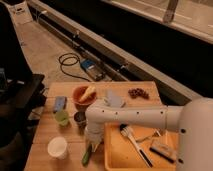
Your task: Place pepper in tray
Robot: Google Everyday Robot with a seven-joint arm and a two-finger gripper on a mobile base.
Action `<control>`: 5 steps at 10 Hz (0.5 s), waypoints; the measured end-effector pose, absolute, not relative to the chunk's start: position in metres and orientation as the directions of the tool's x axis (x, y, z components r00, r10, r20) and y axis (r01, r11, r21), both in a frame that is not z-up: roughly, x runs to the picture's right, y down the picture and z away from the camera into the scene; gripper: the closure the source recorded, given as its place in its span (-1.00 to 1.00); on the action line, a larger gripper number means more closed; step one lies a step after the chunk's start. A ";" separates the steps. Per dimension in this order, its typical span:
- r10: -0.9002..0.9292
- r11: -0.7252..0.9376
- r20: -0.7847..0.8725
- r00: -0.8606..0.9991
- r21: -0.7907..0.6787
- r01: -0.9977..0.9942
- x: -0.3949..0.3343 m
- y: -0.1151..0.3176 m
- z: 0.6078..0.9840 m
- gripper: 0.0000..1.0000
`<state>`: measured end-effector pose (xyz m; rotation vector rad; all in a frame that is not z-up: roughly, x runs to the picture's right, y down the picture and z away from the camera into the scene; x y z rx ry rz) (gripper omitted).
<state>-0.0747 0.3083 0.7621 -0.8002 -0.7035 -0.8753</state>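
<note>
The pepper (87,156), slim and dark green, lies on the wooden table (47,132) just left of the tray's near-left corner. My gripper (92,144) points down at a slight tilt at the end of the white arm (135,119). It is shut on the pepper's upper end, which is hidden under it. The yellow tray (117,157) sits at the table's right front, right next to the gripper, with a white-headed brush (132,142) and a dark block (161,150) inside it.
An orange-brown bowl (82,95) with fruit stands behind the gripper, with a small dark cup (79,118) in front of it. A green cup (62,117), a blue packet (60,103) and a white cup (57,147) stand to the left. A grey-blue item (114,98) and dark clustered food (137,92) lie at the back.
</note>
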 end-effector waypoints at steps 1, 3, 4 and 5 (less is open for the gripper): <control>-0.402 0.397 0.794 0.456 -0.298 0.868 -0.076 0.306 0.759 1.00; -0.451 0.397 0.789 0.417 -0.241 0.886 -0.100 0.288 0.740 1.00; -0.478 0.400 0.786 0.393 -0.203 0.894 -0.114 0.274 0.725 1.00; -0.504 0.402 0.780 0.371 -0.168 0.900 -0.126 0.258 0.711 1.00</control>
